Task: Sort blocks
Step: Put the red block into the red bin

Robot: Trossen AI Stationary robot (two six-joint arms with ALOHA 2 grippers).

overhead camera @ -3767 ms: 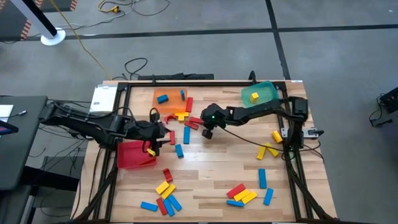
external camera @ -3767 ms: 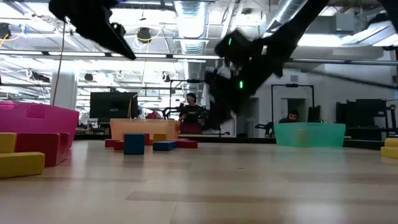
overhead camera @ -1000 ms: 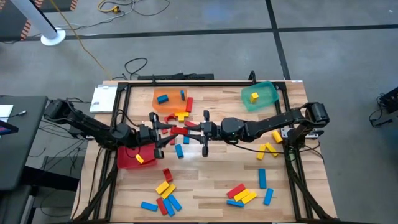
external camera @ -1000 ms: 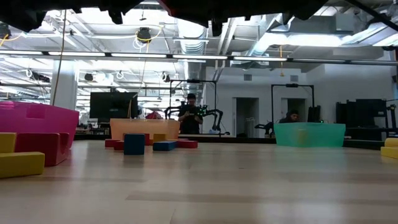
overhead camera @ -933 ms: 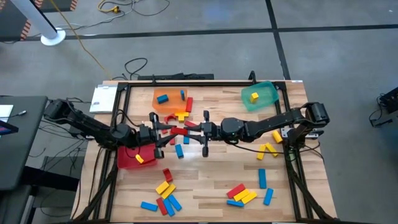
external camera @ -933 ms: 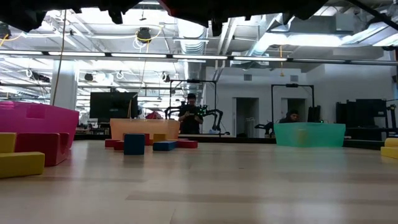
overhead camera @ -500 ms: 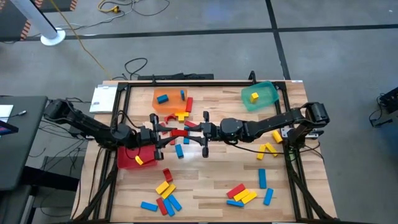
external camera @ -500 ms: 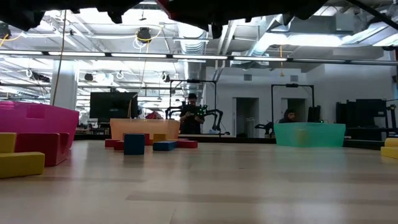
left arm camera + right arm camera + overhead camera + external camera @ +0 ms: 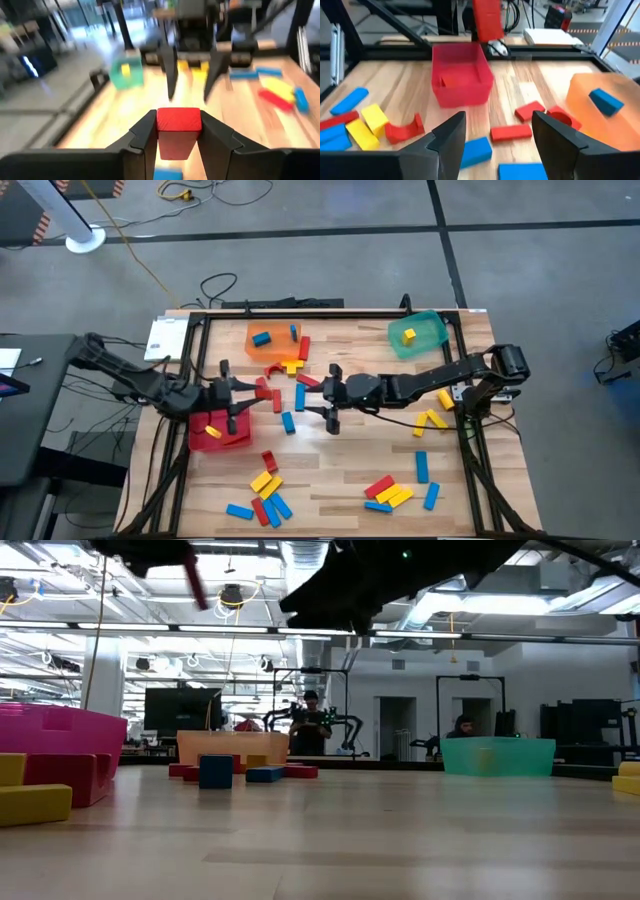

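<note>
My left gripper (image 9: 256,392) is shut on a red block (image 9: 263,390) held in the air just past the red bin (image 9: 215,435), which holds a yellow block (image 9: 212,430). In the left wrist view the red block (image 9: 178,131) sits between the fingers. My right gripper (image 9: 315,397) stands open a little to the block's right, facing it, with nothing between its fingers (image 9: 447,142). Red and blue blocks (image 9: 510,132) lie on the table below the two grippers. My left gripper pinches the red block by two opposite sides (image 9: 159,131) between its two fingers. The fingers come roughly level from the table's left. The block is lifted clear of the table and the bin, and in the low view it slants downward (image 9: 195,582).
An orange bin (image 9: 272,340) with blue blocks stands at the far middle, and a green bin (image 9: 418,332) with a yellow block at the far right. Clusters of mixed blocks lie near left (image 9: 265,495) and near right (image 9: 395,490); yellow ones (image 9: 432,420) lie at the right edge.
Both grippers met on the red block over the table's middle. My right gripper has opened and let go of it, tipping down a little. My left gripper has drawn back toward the table's left and risen, carrying the block toward the red bin.
</note>
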